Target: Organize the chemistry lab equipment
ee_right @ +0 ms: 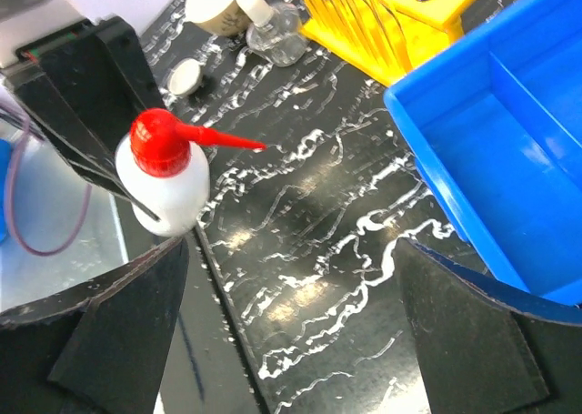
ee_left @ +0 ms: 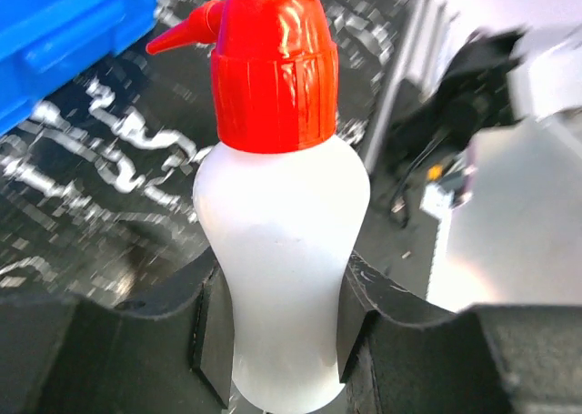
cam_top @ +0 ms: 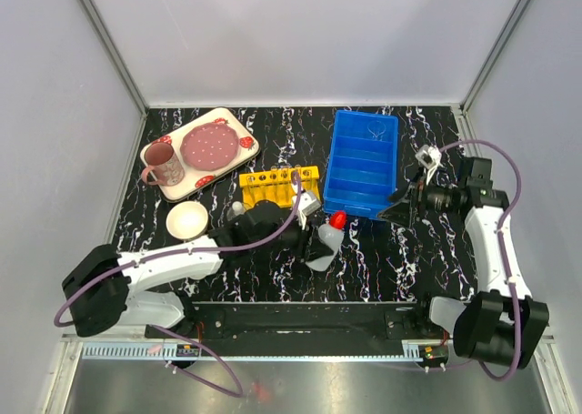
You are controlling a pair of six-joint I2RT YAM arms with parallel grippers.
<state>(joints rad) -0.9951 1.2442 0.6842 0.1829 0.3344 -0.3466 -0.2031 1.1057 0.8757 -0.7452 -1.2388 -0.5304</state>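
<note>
The white squeeze bottle [cam_top: 325, 243] with its red cap [cam_top: 337, 219] is near the table's middle front, leaning a little, spout toward the blue bin. My left gripper [cam_top: 307, 239] is shut on it. In the left wrist view both pads press the bottle [ee_left: 282, 223] at its lower body, gripper [ee_left: 277, 328]. The right wrist view shows the bottle [ee_right: 168, 182] at left. The yellow tube rack [cam_top: 277, 186] stands behind it, with thin tubes [ee_right: 359, 9] in it. The glass flask [cam_top: 238, 210] and the small white dish [ee_right: 186, 75] lie beside it. My right gripper [cam_top: 400, 212] hangs open and empty, gripper [ee_right: 291, 282].
A blue divided bin [cam_top: 364, 164] sits at the back right, its near corner beside my right gripper. A strawberry-patterned tray [cam_top: 238, 130] with a pink mug and a plate is at the back left. A larger white bowl [cam_top: 188, 220] lies left of the flask.
</note>
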